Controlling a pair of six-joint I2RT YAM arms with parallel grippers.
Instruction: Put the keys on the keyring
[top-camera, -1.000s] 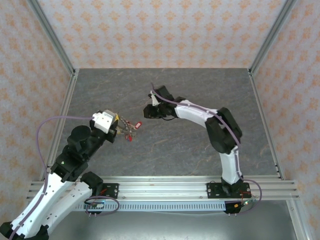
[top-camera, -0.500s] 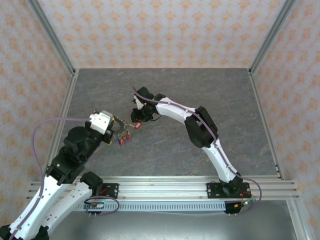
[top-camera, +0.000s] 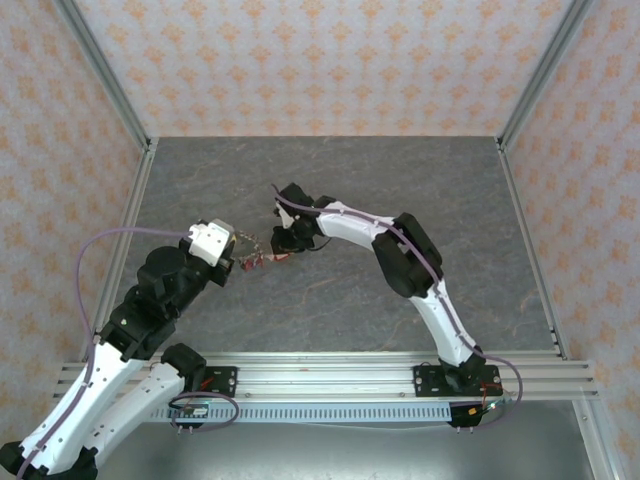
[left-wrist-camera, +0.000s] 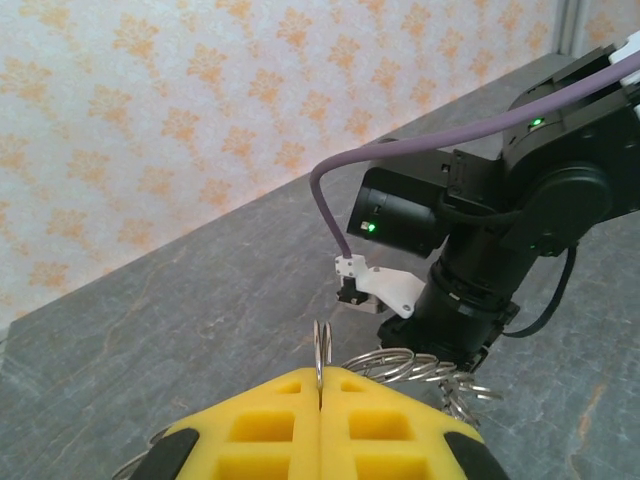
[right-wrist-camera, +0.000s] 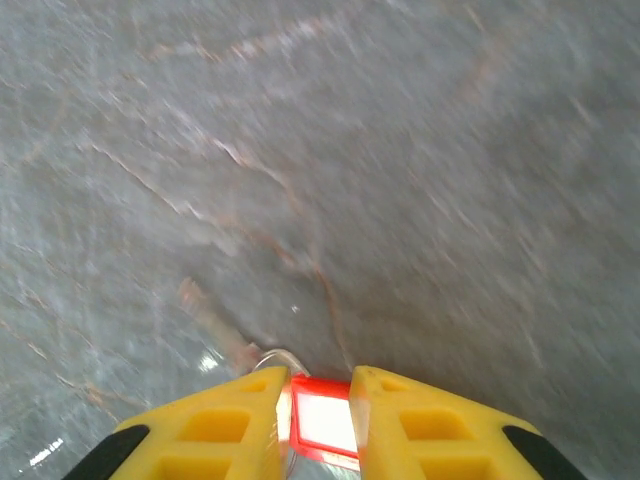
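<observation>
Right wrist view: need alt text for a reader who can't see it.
The right gripper pinches a red-tagged key between its two yellow fingers at the bottom edge of the frame. Beyond them lies the grey veined table, which is blurred.

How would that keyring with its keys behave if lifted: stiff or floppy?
Probably floppy, though the keyring stands upright as thin metal wire, pinched in the left gripper. The keys look small and light, so they would likely dangle and swing.
</observation>
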